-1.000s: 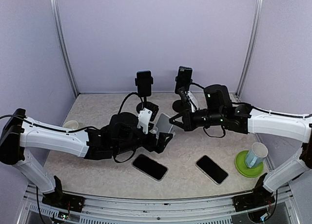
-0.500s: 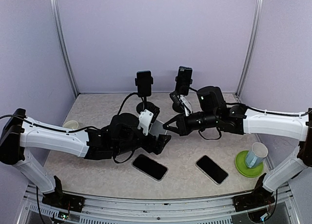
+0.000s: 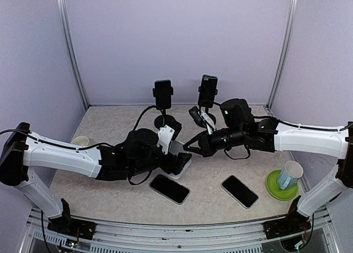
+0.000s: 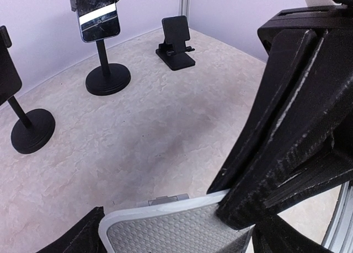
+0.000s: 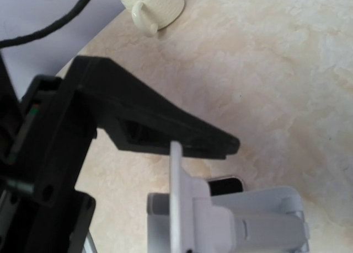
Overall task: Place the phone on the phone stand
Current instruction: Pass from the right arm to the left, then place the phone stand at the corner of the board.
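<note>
Clamping the stand [image 4: 160, 233] in our left hand [image 3: 185, 159], we should seat it flat; right hand [image 3: 191, 145], at 1 o'clock, grip unclear.

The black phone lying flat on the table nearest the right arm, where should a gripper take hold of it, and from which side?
Pinch the black phone across its two long edges, mid-length, coming straight down from above. It lies flat and diagonal on the table, so the grip should be turned to match that angle.
</note>
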`<state>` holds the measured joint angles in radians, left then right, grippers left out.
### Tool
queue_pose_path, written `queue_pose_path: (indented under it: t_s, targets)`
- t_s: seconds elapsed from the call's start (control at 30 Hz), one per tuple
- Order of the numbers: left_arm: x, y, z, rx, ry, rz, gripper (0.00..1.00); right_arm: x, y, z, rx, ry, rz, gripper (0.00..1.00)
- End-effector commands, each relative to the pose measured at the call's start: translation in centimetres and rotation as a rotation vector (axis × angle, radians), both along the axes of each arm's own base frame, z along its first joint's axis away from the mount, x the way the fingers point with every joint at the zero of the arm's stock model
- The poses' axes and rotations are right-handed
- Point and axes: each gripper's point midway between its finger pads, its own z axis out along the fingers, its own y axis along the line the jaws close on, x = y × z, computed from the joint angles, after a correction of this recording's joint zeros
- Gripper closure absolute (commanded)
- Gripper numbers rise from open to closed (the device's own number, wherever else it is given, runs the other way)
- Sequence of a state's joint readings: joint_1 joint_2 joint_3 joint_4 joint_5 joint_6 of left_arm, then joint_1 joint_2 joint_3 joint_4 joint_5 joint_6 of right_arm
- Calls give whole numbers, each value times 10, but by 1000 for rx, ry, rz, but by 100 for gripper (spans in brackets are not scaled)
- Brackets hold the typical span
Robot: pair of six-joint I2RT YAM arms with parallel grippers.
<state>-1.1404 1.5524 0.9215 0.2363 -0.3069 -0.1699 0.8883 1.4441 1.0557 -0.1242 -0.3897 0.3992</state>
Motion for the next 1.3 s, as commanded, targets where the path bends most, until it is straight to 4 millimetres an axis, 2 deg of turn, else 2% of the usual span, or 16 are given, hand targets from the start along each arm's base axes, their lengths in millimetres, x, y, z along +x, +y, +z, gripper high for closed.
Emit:
queue_pose_path:
  t_s: [0.0, 0.33, 0.4, 0.43, 0.57, 0.63, 0.77, 0.9, 1.03, 1.17, 1.27]
  targets:
    - [-2, -4, 0, 14, -7, -17, 17, -5, 9, 23, 45, -42, 40, 100]
    - [-4, -6, 0, 5, 6, -38, 49, -5, 12, 24, 43, -40, 42, 100]
    - [-5, -7, 1, 3, 7, -43, 52, -4, 12, 24, 42, -39, 38, 94]
    - [-5, -7, 2, 2, 7, -44, 54, -3, 12, 24, 43, -39, 36, 88]
    - [-4, -4, 6, -5, 2, -33, 55, -1, 12, 28, 45, -44, 22, 47]
    - [-1, 0, 11, -13, -6, -8, 55, 2, 10, 33, 45, -66, 4, 3]
    - [10, 16, 16, -16, -17, 64, 53, 16, -5, 41, 8, -128, -87, 0]
    - [29, 41, 23, -38, -16, 157, 52, 32, -28, 41, -46, -174, -200, 0]
    - [52, 74, 36, -79, -25, 262, 52, 42, -53, 28, -105, -213, -313, 0]
    - [80, 112, 50, -118, -43, 392, 52, 43, -71, 14, -125, -259, -367, 0]
    - [103, 143, 56, -133, -50, 491, 52, 45, -83, -8, -179, -250, -386, 0]
